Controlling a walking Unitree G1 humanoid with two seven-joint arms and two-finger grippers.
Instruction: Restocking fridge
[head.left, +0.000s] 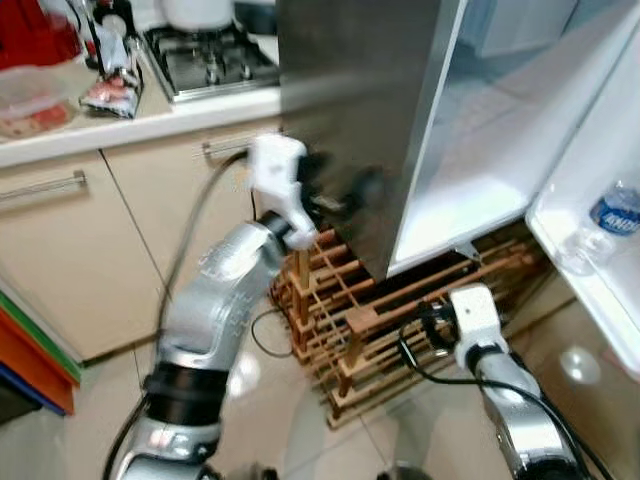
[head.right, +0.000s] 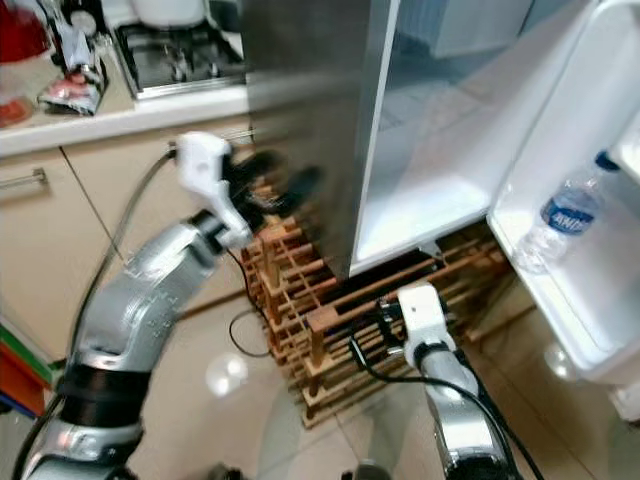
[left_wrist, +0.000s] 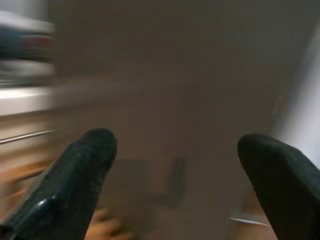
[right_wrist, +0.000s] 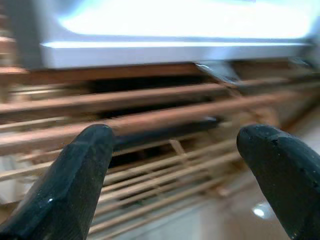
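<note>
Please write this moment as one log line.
left gripper: open, facing fridge side | right gripper: open, before wooden rack | fridge door: open

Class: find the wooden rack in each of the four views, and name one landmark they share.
Left eye: rack low centre, under the fridge.
Right eye: rack low centre.
Left wrist: too blurred to tell.
Right wrist: rack slats across the middle.
Shared landmark: the fridge's bottom edge.

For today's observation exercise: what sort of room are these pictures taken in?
Most likely a home kitchen: a steel gas hob set in a pale worktop, an open silver fridge with a clear plastic water bottle in its door, and beige cabinets.
</note>
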